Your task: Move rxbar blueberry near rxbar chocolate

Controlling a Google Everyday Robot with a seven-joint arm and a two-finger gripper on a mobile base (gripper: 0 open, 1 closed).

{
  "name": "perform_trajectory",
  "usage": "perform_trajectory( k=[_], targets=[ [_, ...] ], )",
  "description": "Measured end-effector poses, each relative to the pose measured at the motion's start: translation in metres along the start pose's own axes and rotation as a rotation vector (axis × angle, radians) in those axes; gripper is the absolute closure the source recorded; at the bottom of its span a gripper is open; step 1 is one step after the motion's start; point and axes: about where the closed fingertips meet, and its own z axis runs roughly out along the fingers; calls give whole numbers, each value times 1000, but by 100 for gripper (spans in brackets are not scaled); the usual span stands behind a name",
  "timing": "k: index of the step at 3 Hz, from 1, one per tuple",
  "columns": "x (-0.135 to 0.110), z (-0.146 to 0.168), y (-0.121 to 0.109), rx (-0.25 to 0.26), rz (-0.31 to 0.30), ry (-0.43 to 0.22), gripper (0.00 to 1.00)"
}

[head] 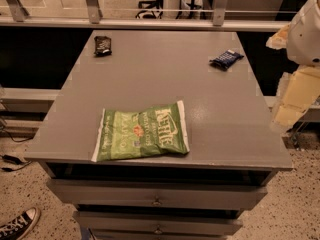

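The rxbar blueberry (226, 59), a small dark-blue wrapper with white lettering, lies flat near the far right corner of the grey table (150, 84). The rxbar chocolate (102, 45), a small black-brown wrapper, lies near the far left corner, well apart from the blue bar. My gripper (286, 115) hangs at the right edge of the view, beyond the table's right side, nearer to me than the blue bar and holding nothing that I can see. The white arm (306, 31) rises above it.
A large green Kettle chip bag (142, 132) lies flat near the table's front edge, left of centre. Drawers (157, 196) sit under the tabletop. A rail and metal posts (93, 4) run behind the table. A sneaker (17, 225) shows on the floor at the lower left.
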Motion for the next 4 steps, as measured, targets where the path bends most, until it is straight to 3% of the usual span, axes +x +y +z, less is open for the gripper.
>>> perform_trajectory(
  k=[1, 2, 3, 4],
  targets=[
    [0, 0, 0, 0, 0, 0, 0],
    [2, 9, -12, 38, 9, -33, 0],
    [9, 33, -48, 103, 66, -110, 0],
    [16, 65, -105, 181, 147, -216, 0]
  ],
)
